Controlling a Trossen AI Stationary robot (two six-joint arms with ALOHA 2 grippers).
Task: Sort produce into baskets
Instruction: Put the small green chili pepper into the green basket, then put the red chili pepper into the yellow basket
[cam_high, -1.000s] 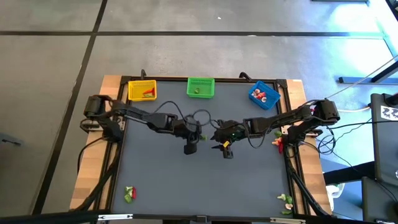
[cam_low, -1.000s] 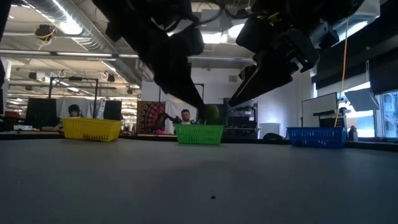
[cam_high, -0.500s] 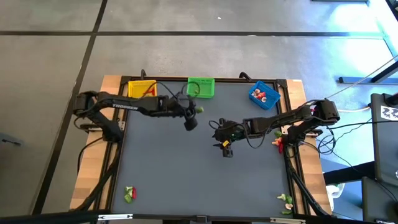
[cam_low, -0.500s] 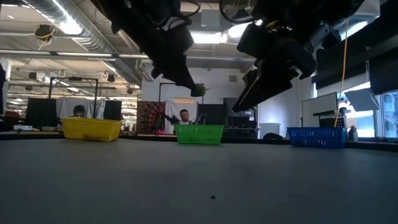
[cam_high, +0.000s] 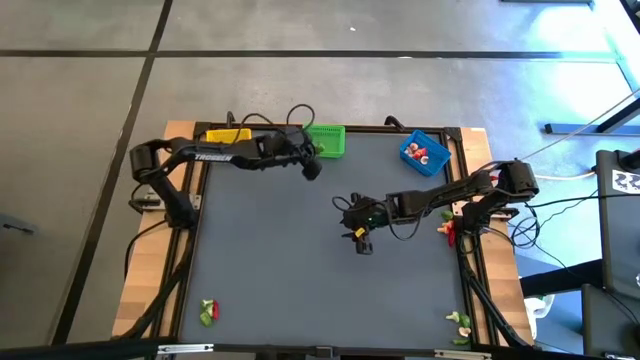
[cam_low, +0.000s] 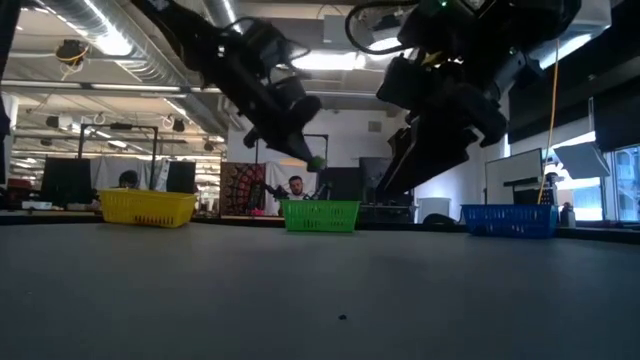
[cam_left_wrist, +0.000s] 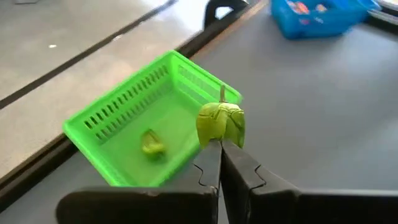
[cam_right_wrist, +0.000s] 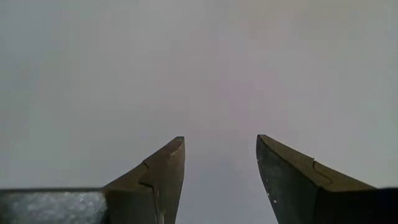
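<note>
My left gripper is shut on a small green toy vegetable and hovers just in front of the green basket, near the table's far edge. One green piece lies in that basket. The yellow basket stands at the far left, the blue basket with red and pale pieces at the far right. My right gripper is open and empty above the bare table middle. My left gripper pinches the green toy vegetable's lower edge between its two fingertips. The piece stands above the fingertips with its stem up, lifted clear of the table, close beside the green basket's near wall.
Loose produce lies at the table's near left corner, the near right corner and by the right edge. The wooden frame borders the dark mat. In the low view a person sits in the room beyond the baskets.
My left gripper has carried the green piece from the table's middle up and toward the far edge, ending in front of the green basket. My right gripper has stayed near the table's middle, open.
</note>
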